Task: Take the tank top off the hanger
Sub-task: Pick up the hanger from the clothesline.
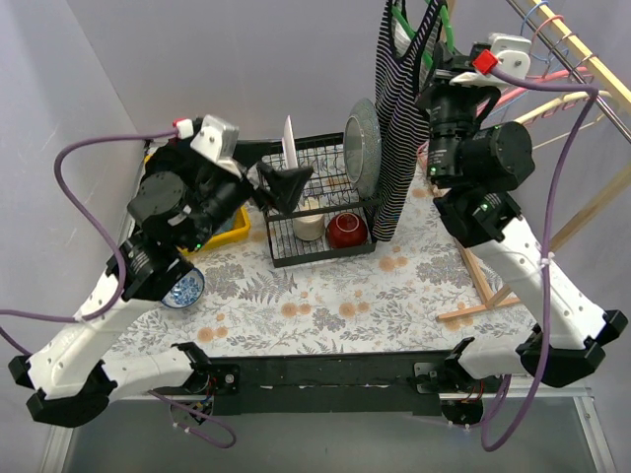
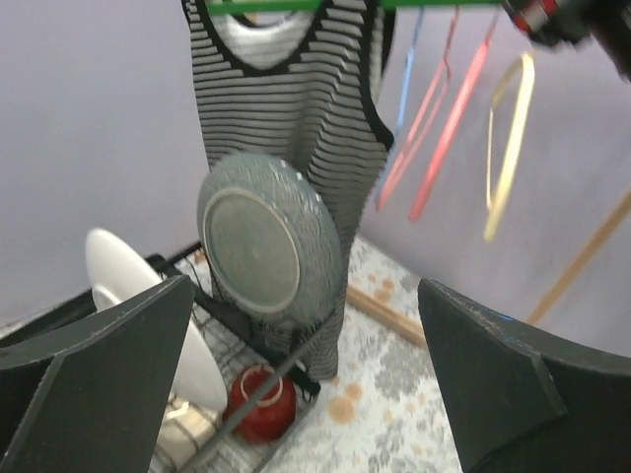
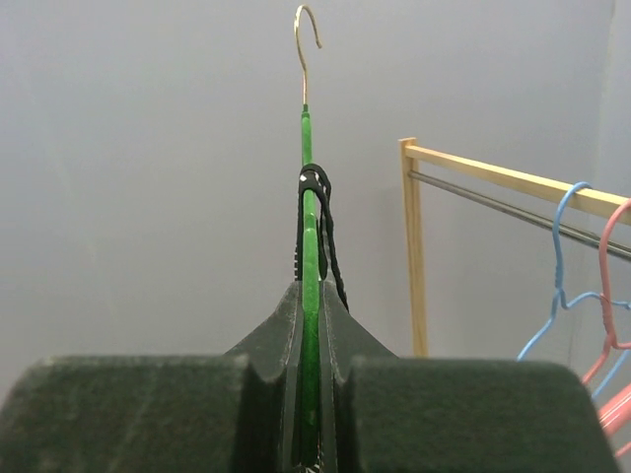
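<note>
Striped black-and-white tank top (image 1: 399, 118) hanging from a green hanger (image 3: 307, 158), which is lifted in the air above the back right of a table covered in a floral cloth (image 1: 325, 305). The right gripper (image 3: 311, 315) has its fingers pressed tight on the green bar of the hanger, just below the point where the top's black strap loops over it; the hanger's gold hook points upward and is caught on nothing. The top's body falls straight down, its hem reaching the right end of a black wire dish rack (image 1: 320, 258), just to the right of a grey plate (image 2: 261, 246) that stands on edge in the rack. A white plate (image 2: 128, 276) and a red bowl (image 1: 347, 230) also sit in the rack. The left gripper (image 2: 306, 374) hovers at the rack's left side, its fingers spread wide with nothing between them, facing the top. A wooden clothes rail (image 1: 572, 44) at the right carries pink, blue and yellow hangers.
</note>
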Motion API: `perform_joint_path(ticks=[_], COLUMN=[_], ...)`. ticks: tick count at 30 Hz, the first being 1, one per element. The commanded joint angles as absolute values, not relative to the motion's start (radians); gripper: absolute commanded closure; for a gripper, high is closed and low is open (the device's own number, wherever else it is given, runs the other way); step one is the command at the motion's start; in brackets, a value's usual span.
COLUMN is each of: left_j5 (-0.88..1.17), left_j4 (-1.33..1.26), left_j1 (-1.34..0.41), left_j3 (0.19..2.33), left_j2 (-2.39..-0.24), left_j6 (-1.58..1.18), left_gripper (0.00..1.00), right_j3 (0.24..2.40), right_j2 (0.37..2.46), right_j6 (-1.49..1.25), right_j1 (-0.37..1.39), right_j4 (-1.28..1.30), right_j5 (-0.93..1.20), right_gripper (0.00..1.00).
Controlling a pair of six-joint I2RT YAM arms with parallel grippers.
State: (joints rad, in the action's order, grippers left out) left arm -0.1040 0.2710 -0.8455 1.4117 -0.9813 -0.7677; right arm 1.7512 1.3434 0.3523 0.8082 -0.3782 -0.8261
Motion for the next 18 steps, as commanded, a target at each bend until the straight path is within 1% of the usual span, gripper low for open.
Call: perform_joint_path(ticks=[1,3,7,10,11,12,16,18], left_j5=[-0.218,-0.218,-0.18,-0.022,0.071,0.069,-0.044,-0.105], left_j4=[0.301,0.308,0.27,0.195,0.177,0.17,0.305,0.324], left_j1=[-0.844,-0.842,-0.842,-0.839,-0.838,-0.833,-0.807,-0.796], left_j3=[1.593,1.692,1.795,1.833,1.845,1.864,2.144,2.19], left_j2=[-1.123,-1.178,-1.302,-1.342,-1.371,-1.387,-1.514,-1.56], left_j6=[-0.788,-0.802,-0.822,-0.816,-0.804,-0.804,-0.833,-0.845], left_gripper=[0.02,0.02,0.02,0.02,0.02,0.02,0.04,0.04], right_j3=[1.721,1.691,1.637,1.602,1.594,1.588,1.533,1.519], right_j2=[1.227,1.178,1.112,1.072,1.063,1.043,0.979,0.947], right_j6=[0.252,0.226,0.203,0.199,0.198,0.192,0.173,0.169], right_j1=[0.815,0.815,0.815,0.815,0.815,0.815,0.815,0.815], right_j4=[-0.403,-0.397,-0.388,-0.394,-0.394,-0.393,-0.402,-0.402], right_j5=[-0.645,-0.621,-0.572,-0.542,-0.532,-0.529,-0.496,-0.486], right_gripper=[0.99,0.99,0.99,0.99,0.99,0.99,0.99,0.99])
